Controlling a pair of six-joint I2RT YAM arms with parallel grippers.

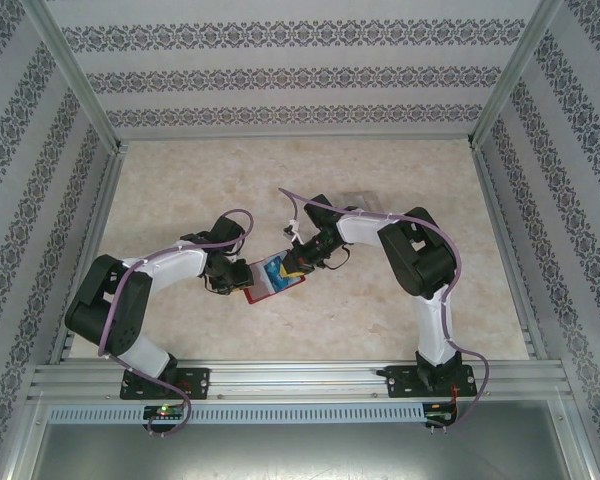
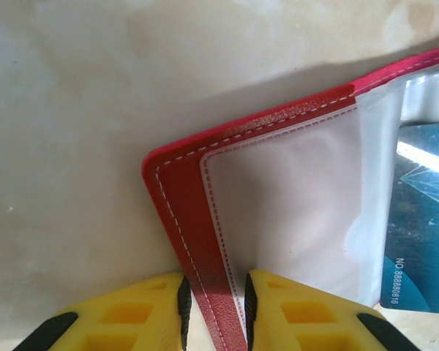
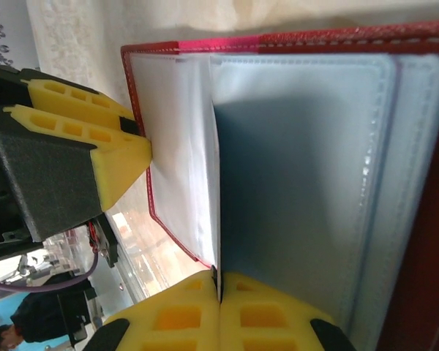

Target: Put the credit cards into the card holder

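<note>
Yellow left fingers (image 2: pixel 293 316) pinch the stitched red border of the card holder (image 2: pixel 194 219) near one corner, one finger on each side of the border. The right fingers (image 3: pixel 267 316) are pressed together on a thin pale edge that runs straight up from them along the inner pocket (image 3: pixel 307 168). Whether that edge is a card or a pocket flap cannot be told. The card holder is spread open between the two arms, around the middle of the table (image 1: pixel 180 190) and somewhat nearer its near edge. Clear bluish-grey sleeves line its inside. A teal credit card (image 2: pixel 421 241) with a printed number sits partly under a translucent sleeve, away from the left fingers.
</note>
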